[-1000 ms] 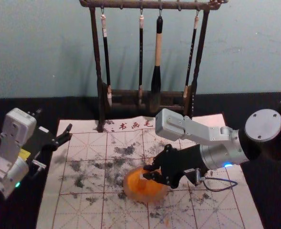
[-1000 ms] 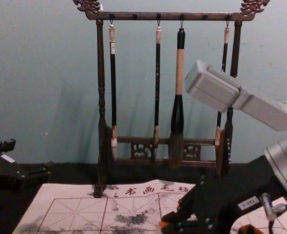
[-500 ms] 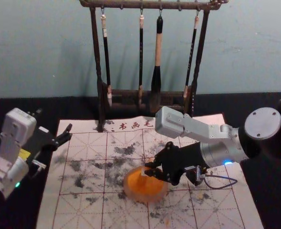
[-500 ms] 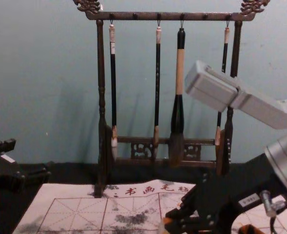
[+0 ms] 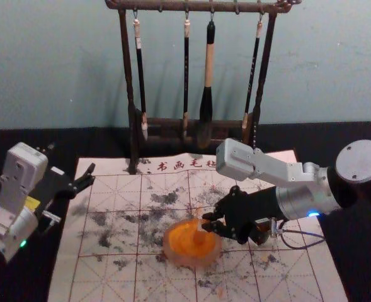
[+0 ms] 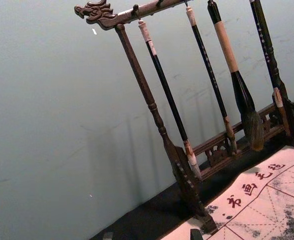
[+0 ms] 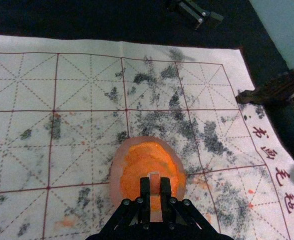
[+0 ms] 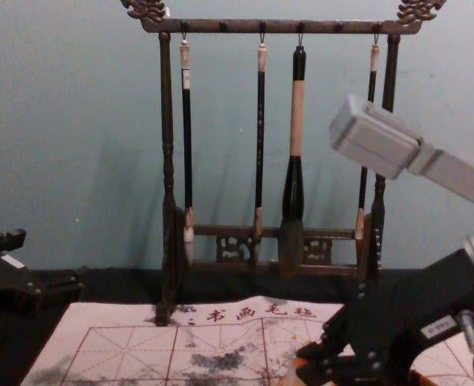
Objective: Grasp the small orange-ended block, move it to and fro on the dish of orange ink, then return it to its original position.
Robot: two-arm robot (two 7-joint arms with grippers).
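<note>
Silver right arm [image 5: 276,174], screw-dotted round cap [image 5: 360,161], blue light [image 5: 313,214], looped cable [image 5: 298,248].

A black-covered table [image 5: 46,139] stretched back to the wall. On it lay a pale calligraphy mat [image 5: 109,283] with a dark red grid, solid and dashed, red characters along its far edge, dark grey smudges and a few orange specks. A round dish [image 5: 172,253] of orange ink sat on the mat. A dark wooden stand [image 5: 133,94] rose upright at the far side, one foot overlapping the mat's edge.
</note>
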